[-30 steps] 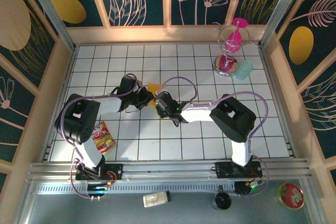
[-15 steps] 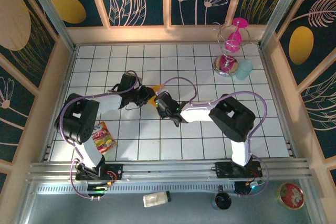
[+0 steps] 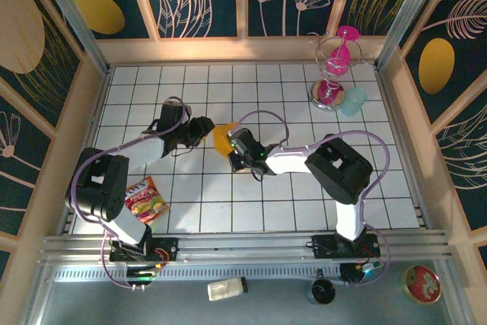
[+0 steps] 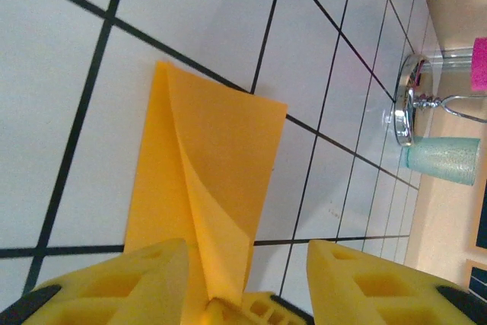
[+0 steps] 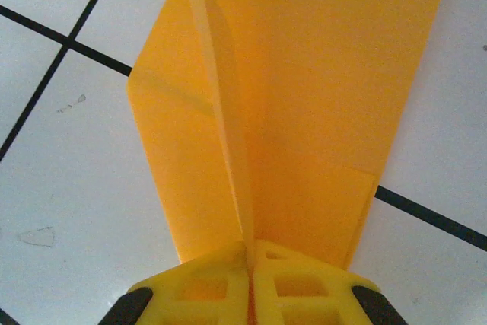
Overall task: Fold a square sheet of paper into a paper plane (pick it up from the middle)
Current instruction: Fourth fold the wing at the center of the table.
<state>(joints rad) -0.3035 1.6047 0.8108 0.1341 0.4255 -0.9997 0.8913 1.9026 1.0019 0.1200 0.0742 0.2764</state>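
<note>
Right gripper (image 5: 249, 253) clenched on the centre crease of the paper plane (image 5: 304, 97); left gripper (image 4: 245, 264) released, bare tiles (image 4: 205, 20) beyond its edges.

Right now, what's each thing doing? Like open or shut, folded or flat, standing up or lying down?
paper plane: partly folded, one crease sticking up, pinched at one end.
right pincer: shut on the paper plane's raised crease.
left pincer: open, fingers apart.
snack packet: lying flat on the table.
pink hourglass: standing in its wire stand.
teal cup: standing upright beside the pink hourglass.
</note>
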